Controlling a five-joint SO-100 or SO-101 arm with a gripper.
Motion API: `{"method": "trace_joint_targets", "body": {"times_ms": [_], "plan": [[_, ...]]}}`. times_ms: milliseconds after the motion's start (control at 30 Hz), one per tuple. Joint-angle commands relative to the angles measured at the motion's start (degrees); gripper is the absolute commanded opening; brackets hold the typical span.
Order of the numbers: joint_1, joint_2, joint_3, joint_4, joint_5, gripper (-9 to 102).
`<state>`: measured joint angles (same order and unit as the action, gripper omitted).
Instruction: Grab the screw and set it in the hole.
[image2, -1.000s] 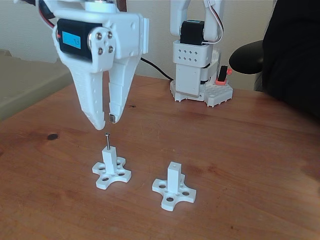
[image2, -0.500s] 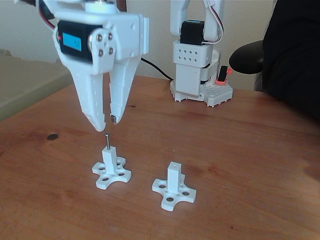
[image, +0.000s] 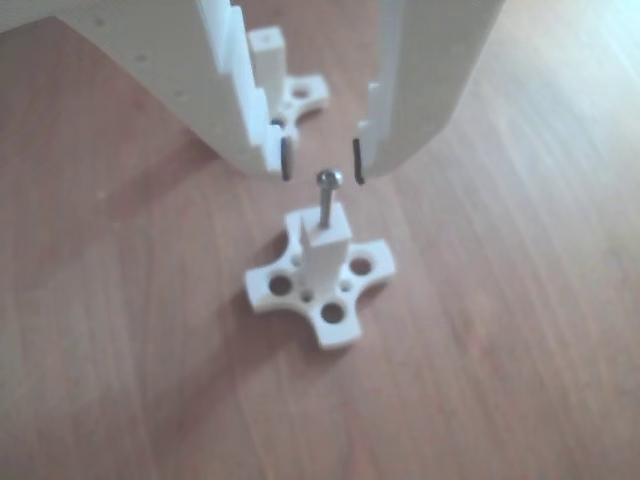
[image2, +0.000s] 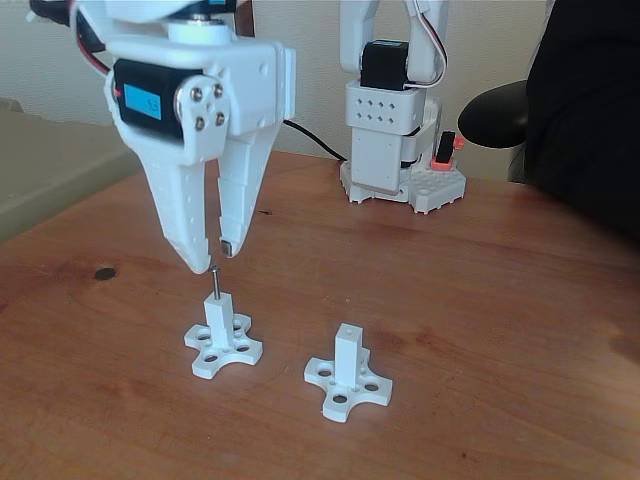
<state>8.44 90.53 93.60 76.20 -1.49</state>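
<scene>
While the white gripper (image2: 213, 258) is held above the wooden table (image2: 480, 300) in the fixed view, its two jaws are seen pointing straight down with a narrow gap between them, and nothing is gripped by them. To the left of the jaws, a small dark spot (image2: 104, 273) is marked on the wood. Directly under the jaw tips, the screw (image2: 214, 282) is standing upright, with its shaft set in the hole at the top of the left white post (image2: 218, 318), and its head is just below the left fingertip, so close that it cannot be told if they touch. To the right of the jaws, and lower in the picture, a second post (image2: 347, 357) on a similar cross-shaped base is placed, and a tiny hole (image2: 346, 328) is seen in its top face, with nothing in it. Further right and behind, the arm's base (image2: 400, 165) is fixed at the far edge of the table. In the other view, the gripper (image: 322, 164) is seen from close, and its jaws are opened a little wider than the screw head. The screw (image: 328, 195) is placed between the two dark pads (image: 285, 160), slightly below them, and apart from both. Its shaft is sunk in the post (image: 326, 262) under the jaws, and another post (image: 268, 58) is partly hidden behind the left jaw.
</scene>
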Motion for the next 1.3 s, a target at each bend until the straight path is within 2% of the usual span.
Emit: {"method": "trace_joint_targets", "body": {"times_ms": [0, 1267], "plan": [[0.35, 1.23, -5.1, -0.7, -0.35, 8], [0.09, -1.49, -5.1, -2.29, -0.53, 7]]}}
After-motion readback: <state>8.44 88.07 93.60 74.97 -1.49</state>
